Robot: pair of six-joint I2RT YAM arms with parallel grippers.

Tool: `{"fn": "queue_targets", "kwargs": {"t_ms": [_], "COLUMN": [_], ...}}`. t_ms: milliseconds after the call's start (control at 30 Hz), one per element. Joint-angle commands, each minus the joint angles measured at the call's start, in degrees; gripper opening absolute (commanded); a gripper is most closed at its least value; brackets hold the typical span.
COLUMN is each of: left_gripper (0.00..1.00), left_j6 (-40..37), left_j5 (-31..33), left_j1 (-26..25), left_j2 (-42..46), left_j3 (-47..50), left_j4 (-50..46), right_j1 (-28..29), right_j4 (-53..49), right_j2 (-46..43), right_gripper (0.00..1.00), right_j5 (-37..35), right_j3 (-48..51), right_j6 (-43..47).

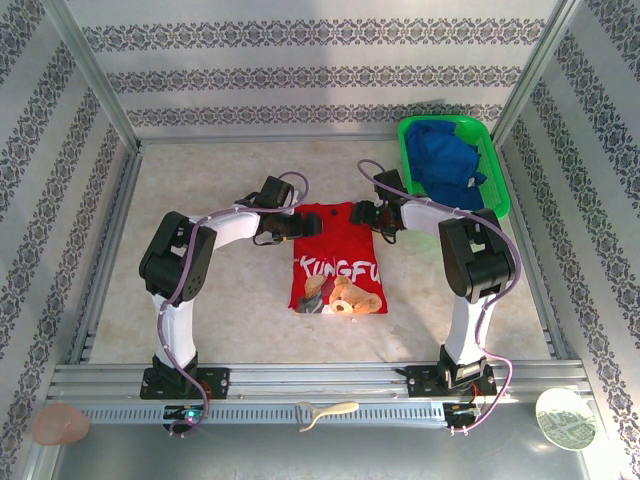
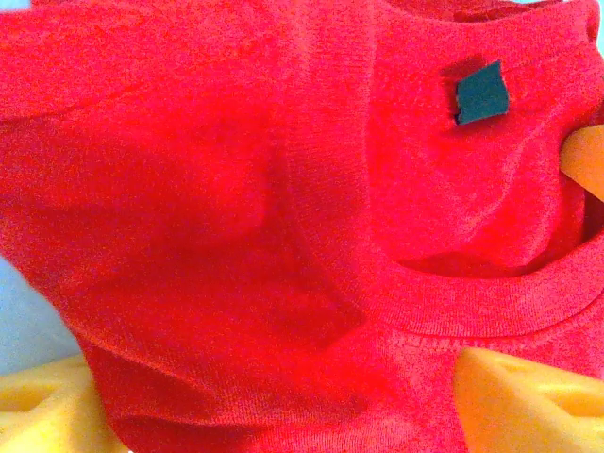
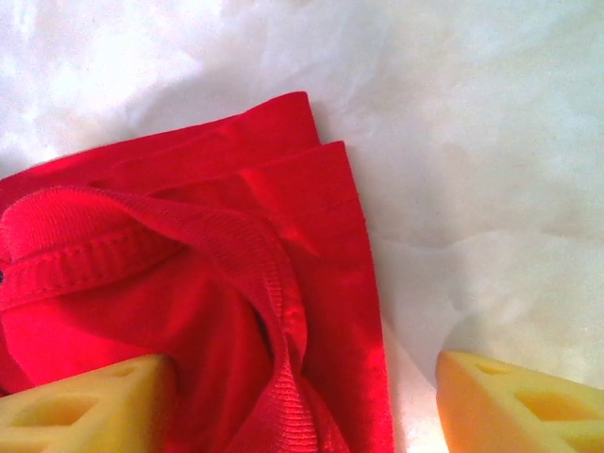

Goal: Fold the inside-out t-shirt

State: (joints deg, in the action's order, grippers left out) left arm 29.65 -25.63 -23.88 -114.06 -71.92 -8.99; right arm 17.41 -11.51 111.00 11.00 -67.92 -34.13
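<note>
The inside-out t-shirt (image 1: 335, 262) is bright red and lies in the middle of the table as a folded rectangle, with white lettering and a bear print facing up. My left gripper (image 1: 283, 222) is at its far left corner and my right gripper (image 1: 366, 214) at its far right corner. In the left wrist view, red cloth (image 2: 236, 208) with the ribbed collar (image 2: 472, 316) and a small dark tag (image 2: 481, 92) lies between the wide-apart yellow fingers (image 2: 528, 396). In the right wrist view, the open gripper (image 3: 302, 411) straddles the shirt's edge and the twisted collar (image 3: 274, 283).
A green bin (image 1: 500, 185) holding a blue garment (image 1: 447, 160) stands at the back right, close to the right arm. Patterned walls enclose the table. A pink lump (image 1: 60, 425), a pale utensil (image 1: 325, 412) and a plate (image 1: 565, 418) lie on the near rail.
</note>
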Motion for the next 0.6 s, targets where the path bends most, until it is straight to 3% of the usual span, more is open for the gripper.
{"fn": "queue_targets", "kwargs": {"t_ms": [0,167,400,467,500,533,567], "left_gripper": [0.75,0.6,0.48,0.41,0.41,0.46,0.51], "left_j6": [2.33,5.89,9.81,10.64,11.16,11.64,11.7], "left_j5": [-3.34,-6.97,-10.15,-9.75,-9.46,-8.8,-7.92], "left_j1": [-0.41,-0.38,-0.27,0.12,0.44,0.82,1.13], "left_j2": [-1.74,0.56,0.73,0.43,0.21,-0.04,-0.27], "left_j3": [2.82,6.94,11.04,12.06,12.51,12.89,13.1], "left_j4": [3.25,12.08,21.79,23.75,24.7,24.96,25.14], "right_j1": [3.34,3.21,2.65,2.41,2.29,2.19,1.95], "right_j4": [4.58,7.95,11.74,12.02,12.27,12.43,12.63], "right_j2": [2.18,1.26,1.02,1.44,1.59,1.84,2.21], "right_gripper": [0.66,0.49,0.3,0.32,0.38,0.46,0.47], "right_j5": [11.48,13.07,13.94,14.26,14.16,13.91,14.01], "right_j3": [2.97,4.95,6.83,6.75,6.87,6.91,6.79], "right_j6": [-3.53,-5.12,-6.56,-6.82,-7.06,-7.41,-7.75]}}
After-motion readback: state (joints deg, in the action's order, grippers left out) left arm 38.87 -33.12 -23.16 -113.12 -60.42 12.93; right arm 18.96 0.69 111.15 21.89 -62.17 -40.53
